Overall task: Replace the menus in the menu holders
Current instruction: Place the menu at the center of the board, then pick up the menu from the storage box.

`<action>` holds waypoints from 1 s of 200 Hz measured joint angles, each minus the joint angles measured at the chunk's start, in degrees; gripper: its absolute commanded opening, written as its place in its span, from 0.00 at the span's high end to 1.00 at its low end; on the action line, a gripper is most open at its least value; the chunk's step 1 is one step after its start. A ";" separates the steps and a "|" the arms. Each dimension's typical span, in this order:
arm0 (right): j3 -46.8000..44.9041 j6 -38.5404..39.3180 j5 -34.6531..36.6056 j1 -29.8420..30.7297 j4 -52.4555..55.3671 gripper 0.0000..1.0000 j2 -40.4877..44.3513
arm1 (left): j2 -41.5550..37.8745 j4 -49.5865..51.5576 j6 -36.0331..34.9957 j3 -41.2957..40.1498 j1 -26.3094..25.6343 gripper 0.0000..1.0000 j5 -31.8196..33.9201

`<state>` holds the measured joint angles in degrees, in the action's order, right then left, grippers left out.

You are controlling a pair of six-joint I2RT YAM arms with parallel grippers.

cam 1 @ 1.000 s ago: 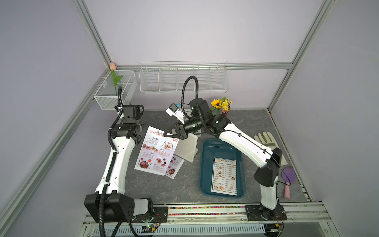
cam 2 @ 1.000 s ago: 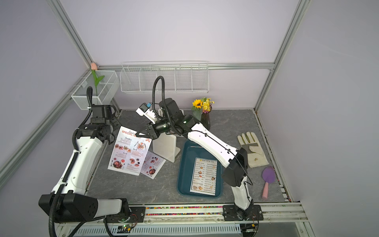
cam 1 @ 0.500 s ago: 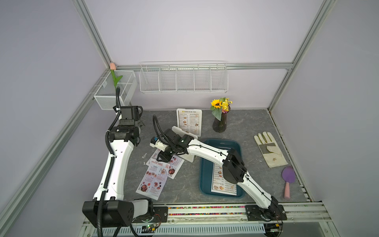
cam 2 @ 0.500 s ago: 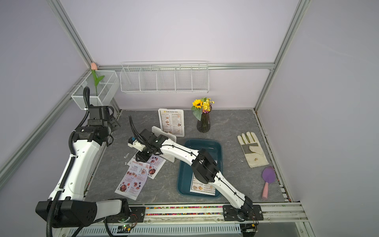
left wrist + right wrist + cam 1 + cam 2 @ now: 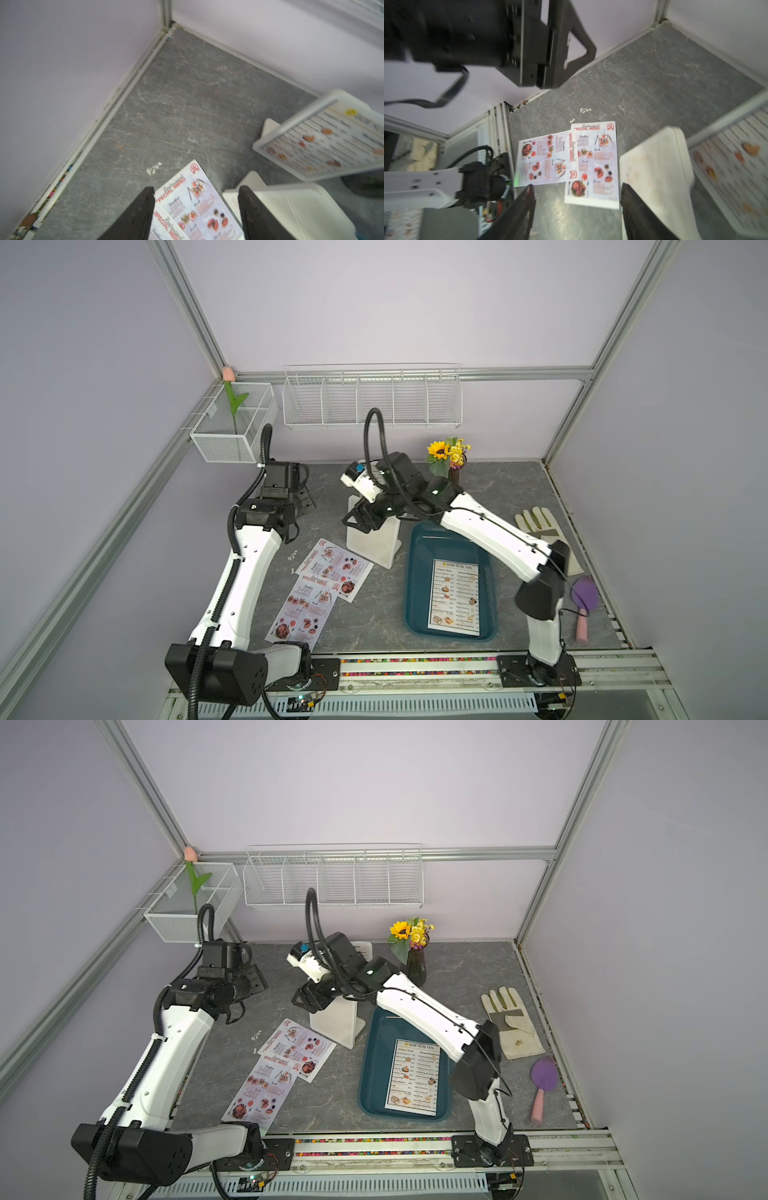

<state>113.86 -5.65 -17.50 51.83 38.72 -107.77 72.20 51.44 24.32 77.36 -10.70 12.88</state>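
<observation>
"Pink paper first: how many sheets did both top views give?"

"Two pink menus [image 5: 336, 568], overlapping, flat on the grey tabletop [image 5: 374, 614] on the left-arm side of the teal tray [image 5: 409, 593]. One white menu [image 5: 455, 597] lay inside the tray. One empty holder [image 5: 374, 545] stood just beside the tray's back corner. A second holder [image 5: 363, 948] showed only as a corner behind the right arm."

"And the grippers?"

"The right gripper [image 5: 353, 522] hung over the empty holder, jaws apart, gripping nothing. The left gripper [image 5: 305, 499] was well apart from the tray, above bare table. The nearer pink sheet's edge came close to the front rail [image 5: 415, 662]."

"The left wrist view?"

"Its fingers [image 5: 141, 214] stood wide with nothing between them. A pink menu [image 5: 197, 207] lay below, the empty holder [image 5: 301, 207] beside it. The second holder [image 5: 324, 141] carried another white menu [image 5: 332, 145]. Open grey table ran to the wall corner."

"The right wrist view?"

"Fingers [image 5: 639, 214] were spread and empty too. Both pink menus [image 5: 548, 158] lay below, one with its edge close against the empty holder [image 5: 656, 166]."
</observation>
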 measured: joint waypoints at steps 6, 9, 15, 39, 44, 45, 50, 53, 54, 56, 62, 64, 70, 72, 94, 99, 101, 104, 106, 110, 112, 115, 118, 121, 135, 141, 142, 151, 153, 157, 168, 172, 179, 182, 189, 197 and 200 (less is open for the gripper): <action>-3.74 -0.98 -0.07 -1.01 0.39 0.24 3.74 | -0.76 0.35 -0.22 -0.94 -1.14 0.34 -1.25; -5.60 -1.09 -0.24 -1.42 0.52 0.23 5.33 | -1.16 0.59 -0.24 -1.44 -1.77 0.34 -1.77; -10.01 -2.27 -0.17 -2.51 0.98 0.22 9.25 | -2.25 1.07 -0.50 -2.62 -3.26 0.34 -3.06; -24.02 -6.47 1.68 -6.56 4.79 0.17 20.11 | -6.25 3.15 -1.09 -5.73 -9.86 0.33 -7.80; -26.67 -7.08 2.05 -7.41 5.73 0.16 21.75 | -6.91 3.43 -1.07 -6.27 -11.30 0.33 -8.74; -27.06 -7.23 2.21 -7.56 5.88 0.16 22.01 | -6.99 3.48 -1.07 -6.38 -11.52 0.33 -8.90; -29.81 -8.00 2.75 -8.57 6.73 0.14 23.61 | -7.58 3.65 -1.07 -6.93 -12.94 0.33 -9.84; -31.41 -8.79 3.37 -9.25 7.17 0.14 24.48 | -8.02 3.63 -1.03 -7.43 -14.14 0.33 -10.56; -31.80 -8.90 3.41 -9.40 7.28 0.13 24.70 | -8.09 3.65 -1.03 -7.52 -14.36 0.33 -10.67; -32.92 -8.94 3.56 -9.75 7.58 0.13 25.24 | -8.28 3.74 -1.05 -7.78 -14.93 0.32 -10.95; -36.35 -10.01 4.68 -11.10 8.39 0.12 26.91 | -8.87 3.63 -0.90 -8.81 -17.09 0.31 -12.07; -37.11 -10.25 4.90 -11.34 8.66 0.12 27.19 | -9.01 3.56 -0.83 -9.07 -17.59 0.31 -12.41; -40.39 -11.32 6.25 -12.50 9.44 0.10 28.59 | -9.42 3.23 -0.63 -10.27 -19.87 0.30 -13.53; -41.48 -11.89 6.95 -12.92 9.62 0.10 28.96 | -9.51 2.93 -0.52 -10.75 -20.87 0.30 -14.03; -50.69 -16.39 12.07 -15.06 11.93 0.06 30.86 | -8.98 0.35 0.87 -15.08 -29.42 0.29 -18.08; -52.59 -17.55 13.29 -15.19 12.13 0.05 30.80 | -8.33 -0.39 1.18 -16.00 -31.61 0.29 -18.91; -53.33 -18.08 13.57 -15.17 12.13 0.05 30.77 | -8.15 -0.52 1.22 -16.20 -32.20 0.28 -19.08; -54.31 -18.62 14.10 -15.19 12.15 0.05 30.67 | -7.63 -0.98 1.46 -16.63 -33.48 0.28 -19.41; -55.01 -19.32 14.56 -15.21 12.15 0.05 30.60 | -7.19 -1.27 1.62 -16.90 -34.40 0.28 -19.54; -56.08 -19.98 15.08 -15.21 12.17 0.05 30.51 | -6.62 -1.68 1.81 -17.22 -35.67 0.28 -19.85; -56.78 -20.65 15.41 -15.21 12.13 0.05 30.40 | -6.10 -2.08 1.99 -17.46 -36.41 0.28 -19.93; -57.57 -21.31 15.67 -15.21 12.07 0.04 30.36 | -5.57 -2.51 2.14 -17.70 -37.48 0.28 -20.24; -58.38 -21.99 16.15 -15.21 12.02 0.04 30.18 | -4.92 -3.02 2.29 -17.99 -38.40 0.28 -20.46; -59.23 -22.88 16.46 -15.21 11.93 0.04 30.03 | -4.17 -3.65 2.58 -18.29 -39.47 0.28 -20.76; -61.59 -26.01 17.86 -15.21 11.52 0.11 28.92 | -0.94 -5.81 3.52 -19.37 -41.79 0.28 -22.29; -62.16 -27.47 18.43 -15.21 11.19 0.11 28.17 | 0.52 -6.45 3.93 -19.63 -42.07 0.28 -22.64; -62.18 -27.71 18.49 -15.21 11.17 0.11 28.09 | 0.83 -6.58 4.02 -19.65 -42.12 0.28 -22.73; -62.49 -29.38 19.28 -15.21 10.54 0.11 27.08 | 3.10 -7.52 4.59 -19.87 -42.21 0.28 -23.02; -62.53 -29.86 19.47 -15.21 10.32 0.11 26.86 | 3.58 -7.74 4.66 -19.91 -42.23 0.28 -22.97; -62.62 -30.67 19.71 -15.21 9.84 0.11 26.45 | 4.39 -8.22 4.92 -20.00 -42.32 0.28 -23.04; -63.49 -32.81 20.31 -15.21 7.78 0.11 25.83 | 6.01 -9.22 5.40 -20.13 -42.34 0.28 -23.02; -63.87 -33.59 20.55 -15.21 7.17 0.11 25.62 | 6.54 -9.60 5.51 -20.13 -42.36 0.28 -22.99; -64.52 -34.95 20.81 -15.19 6.23 0.11 25.11 | 7.21 -10.27 5.64 -20.13 -42.47 0.29 -22.97; -64.81 -35.43 20.94 -15.21 5.86 0.11 24.87 | 7.45 -10.51 5.68 -20.13 -42.51 0.28 -22.97; -65.24 -36.61 21.22 -15.21 5.20 0.11 24.06 | 8.13 -11.21 5.81 -20.13 -42.66 0.29 -22.95; -65.59 -37.79 21.57 -15.21 4.28 0.11 22.88 | 8.98 -12.00 5.95 -20.13 -42.88 0.29 -22.91; -65.66 -38.21 21.64 -15.19 4.00 0.11 22.43 | 9.29 -12.22 6.05 -20.13 -42.97 0.29 -22.82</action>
<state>48.21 -43.86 4.14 36.64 42.72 -85.34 81.49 39.22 30.37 57.23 -53.67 -9.93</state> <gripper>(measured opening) 0.891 0.713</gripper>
